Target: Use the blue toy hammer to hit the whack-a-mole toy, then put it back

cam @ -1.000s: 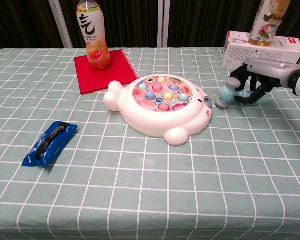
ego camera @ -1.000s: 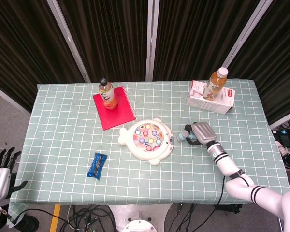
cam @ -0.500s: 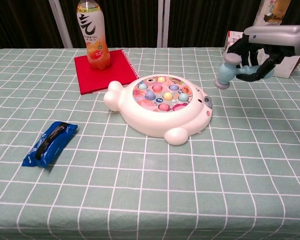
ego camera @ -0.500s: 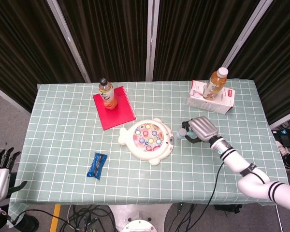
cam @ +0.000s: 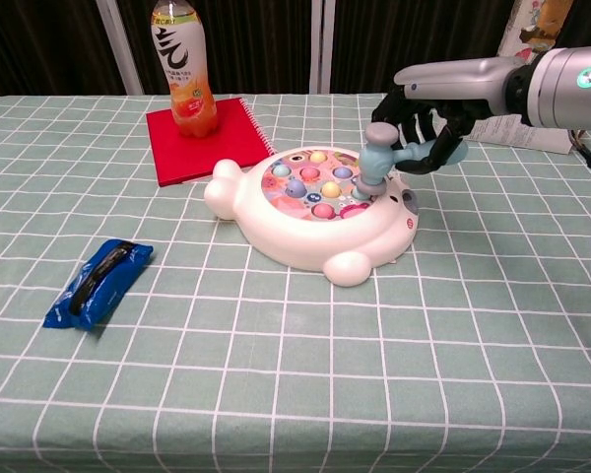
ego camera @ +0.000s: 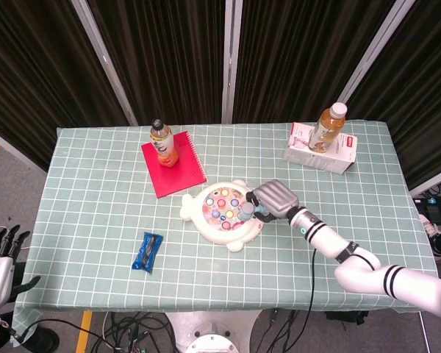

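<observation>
My right hand [ego camera: 274, 198] [cam: 426, 120] grips the handle of the blue toy hammer [cam: 377, 153] [ego camera: 248, 209]. The hammer's head points down and touches the right side of the whack-a-mole toy [ego camera: 220, 207] [cam: 310, 207], a white fish-shaped base with coloured round buttons, in the middle of the table. My left hand [ego camera: 0, 259] hangs off the table's left front corner, fingers spread, holding nothing.
A red notebook [ego camera: 173, 165] [cam: 205, 138] with an orange drink bottle [ego camera: 162, 143] [cam: 183, 67] stands behind the toy. A blue snack packet [ego camera: 148, 251] [cam: 97, 282] lies front left. A white carton [ego camera: 321, 148] with a second bottle [ego camera: 327, 126] sits back right.
My right hand lifted the hammer off the table at the right, carried it left and brought its head down onto the toy. The left hand stayed put.
</observation>
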Robot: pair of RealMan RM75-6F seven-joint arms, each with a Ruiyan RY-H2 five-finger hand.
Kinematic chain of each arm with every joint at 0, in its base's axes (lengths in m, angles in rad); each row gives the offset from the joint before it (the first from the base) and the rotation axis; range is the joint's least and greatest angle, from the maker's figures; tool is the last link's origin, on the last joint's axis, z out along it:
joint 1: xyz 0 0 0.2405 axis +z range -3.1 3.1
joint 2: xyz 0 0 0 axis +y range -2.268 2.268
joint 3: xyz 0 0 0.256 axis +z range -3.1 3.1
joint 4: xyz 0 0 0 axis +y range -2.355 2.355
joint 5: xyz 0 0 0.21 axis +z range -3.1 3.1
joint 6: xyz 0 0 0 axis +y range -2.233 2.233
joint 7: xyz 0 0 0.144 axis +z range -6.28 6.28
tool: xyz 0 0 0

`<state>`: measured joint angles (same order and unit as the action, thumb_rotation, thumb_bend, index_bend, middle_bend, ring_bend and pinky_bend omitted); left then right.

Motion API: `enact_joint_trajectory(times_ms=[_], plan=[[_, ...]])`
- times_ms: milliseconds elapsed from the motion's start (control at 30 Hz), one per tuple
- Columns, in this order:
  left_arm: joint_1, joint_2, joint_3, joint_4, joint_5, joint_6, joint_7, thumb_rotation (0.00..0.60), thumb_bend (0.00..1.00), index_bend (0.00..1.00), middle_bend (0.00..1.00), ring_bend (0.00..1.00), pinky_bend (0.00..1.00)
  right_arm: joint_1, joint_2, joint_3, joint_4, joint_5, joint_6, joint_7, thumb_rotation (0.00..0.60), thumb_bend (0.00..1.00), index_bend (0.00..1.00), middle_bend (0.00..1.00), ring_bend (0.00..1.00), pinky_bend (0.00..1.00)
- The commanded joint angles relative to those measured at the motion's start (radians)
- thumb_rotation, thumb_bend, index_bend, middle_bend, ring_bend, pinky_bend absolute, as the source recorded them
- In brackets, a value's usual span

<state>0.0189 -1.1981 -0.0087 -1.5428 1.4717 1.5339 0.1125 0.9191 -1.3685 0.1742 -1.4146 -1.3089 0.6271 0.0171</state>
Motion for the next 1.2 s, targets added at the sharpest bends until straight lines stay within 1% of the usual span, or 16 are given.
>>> enact_joint_trajectory(times_ms=[33,133,233,367,567,733,800,900,1033,1200], plan=[[0.002,-0.003,0.001,0.005,-0.001,0.001,-0.003,0.600,0.03,0.15,0.06,0.00,0.00,0.018,-0.018,-0.004,0.007,0.034,-0.014,-0.043,0.600,0.49,0.74,0.61,0.50,0.63],[0.004,-0.004,0.002,0.009,0.001,0.004,-0.008,0.600,0.03,0.15,0.06,0.00,0.00,0.016,-0.012,0.003,-0.005,0.051,0.003,-0.053,0.600,0.49,0.74,0.61,0.50,0.63],[0.005,-0.006,0.002,0.013,0.000,0.003,-0.009,0.600,0.03,0.15,0.06,0.00,0.00,0.005,0.006,0.023,-0.023,0.061,0.039,-0.033,0.600,0.49,0.74,0.61,0.50,0.63],[0.001,-0.007,0.000,0.013,0.005,0.000,-0.008,0.600,0.03,0.15,0.06,0.00,0.00,0.022,0.013,0.033,-0.006,0.086,0.022,-0.042,0.600,0.49,0.74,0.61,0.50,0.63],[0.000,-0.006,-0.001,0.011,-0.001,-0.004,-0.005,0.600,0.03,0.15,0.06,0.00,0.00,0.074,-0.038,0.035,0.067,0.156,-0.037,-0.087,0.600,0.49,0.74,0.61,0.50,0.63],[0.003,-0.010,0.001,0.016,-0.007,-0.008,-0.011,0.600,0.03,0.15,0.06,0.00,0.00,0.108,-0.087,0.017,0.126,0.194,-0.068,-0.135,0.600,0.49,0.74,0.61,0.50,0.63],[0.003,-0.011,0.001,0.019,-0.008,-0.010,-0.012,0.600,0.03,0.15,0.06,0.00,0.00,0.115,-0.096,0.013,0.133,0.206,-0.071,-0.147,0.600,0.49,0.74,0.61,0.50,0.63],[0.004,-0.013,0.000,0.023,-0.007,-0.007,-0.015,0.600,0.03,0.15,0.06,0.00,0.00,0.112,-0.092,0.023,0.116,0.214,-0.051,-0.140,0.600,0.49,0.74,0.61,0.50,0.63],[0.003,-0.013,0.000,0.024,-0.005,-0.008,-0.016,0.600,0.03,0.15,0.06,0.00,0.00,0.105,-0.063,0.041,0.073,0.203,-0.019,-0.121,0.600,0.49,0.74,0.61,0.50,0.63],[0.000,-0.013,-0.002,0.023,-0.003,-0.007,-0.014,0.600,0.03,0.15,0.06,0.00,0.00,0.130,-0.067,0.047,0.073,0.221,-0.035,-0.137,0.600,0.49,0.74,0.61,0.50,0.63]])
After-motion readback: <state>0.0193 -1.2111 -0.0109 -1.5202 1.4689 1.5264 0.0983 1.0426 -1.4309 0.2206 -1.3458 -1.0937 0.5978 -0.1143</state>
